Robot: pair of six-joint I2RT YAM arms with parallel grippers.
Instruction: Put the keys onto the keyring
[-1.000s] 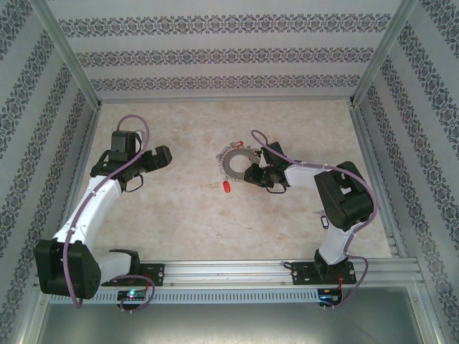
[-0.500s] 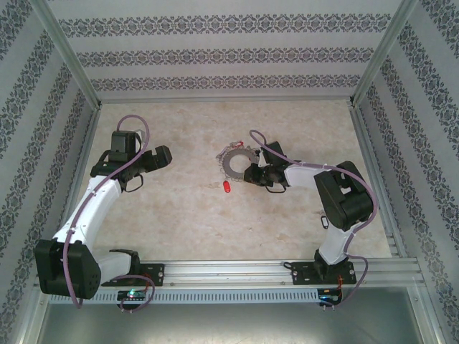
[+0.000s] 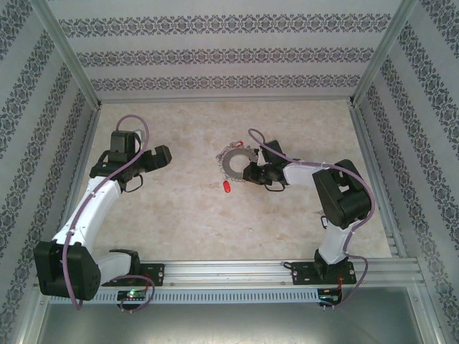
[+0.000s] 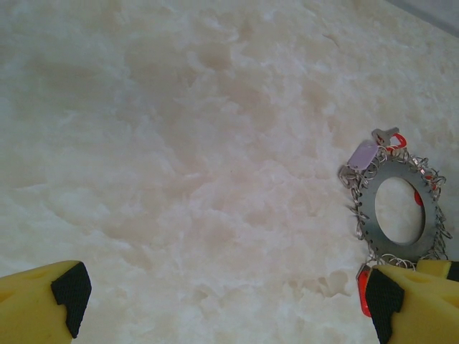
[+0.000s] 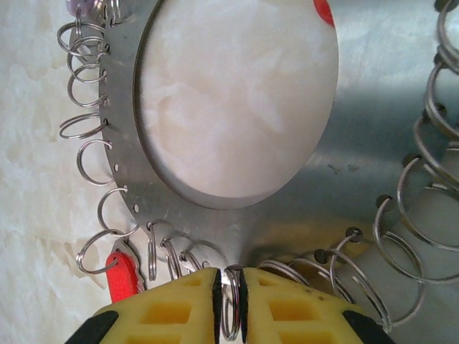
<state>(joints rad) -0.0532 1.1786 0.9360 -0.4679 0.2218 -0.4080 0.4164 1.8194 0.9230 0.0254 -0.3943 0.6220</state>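
Observation:
The keyring (image 3: 235, 163) is a flat silvery metal doughnut with several small wire rings along its rim, lying mid-table. My right gripper (image 3: 252, 174) is at its near-right edge. In the right wrist view the yellow fingers (image 5: 172, 308) are shut on one small wire ring (image 5: 231, 304) at the keyring's rim (image 5: 373, 107). A red-tagged key (image 3: 226, 186) lies at the near-left rim, with its red tag (image 5: 123, 276) hanging from a ring. A purple-tagged key (image 4: 362, 153) and another red tag (image 4: 393, 140) sit at the keyring's (image 4: 366, 215) far side. My left gripper (image 3: 161, 156) hovers open to the left, holding nothing.
Patterned walls and metal frame rails (image 3: 367, 154) enclose the pale marbled table (image 3: 186, 208). Purple cables (image 3: 262, 147) loop over both arms. The left gripper's fingertips (image 4: 72, 290) stand over bare table, well apart from the keyring.
My right wrist has edged slightly toward the far side. The keyring, the red key and the left arm have stayed put.

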